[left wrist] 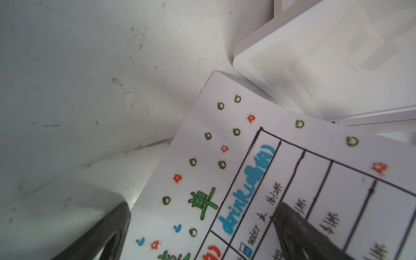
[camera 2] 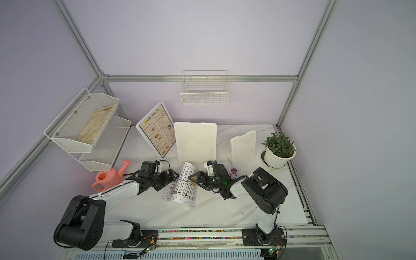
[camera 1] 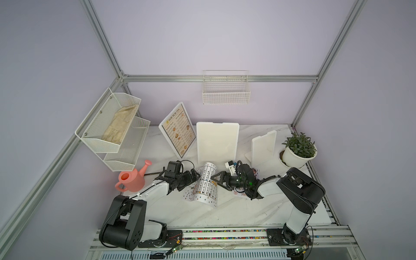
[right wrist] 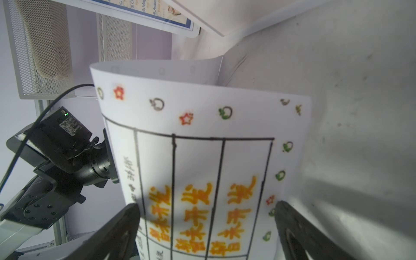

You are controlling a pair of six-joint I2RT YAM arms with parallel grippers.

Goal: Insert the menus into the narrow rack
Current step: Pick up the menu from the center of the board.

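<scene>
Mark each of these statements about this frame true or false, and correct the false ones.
1. The grid menu lies perfectly flat on the table. False: its far part curls up off the marble.
2. Both end effectors stand open. True: the left end effector and the right end effector have spread jaws on either side of that sheet.
3. The DIM SUM INN menu stands leaning at the back of the table. True.
4. The watering can is blue. False: it is pink.
5. The potted plant sits inside the wire basket. False: it stands on the table at the back corner; the basket hangs on the rear wall.
</scene>
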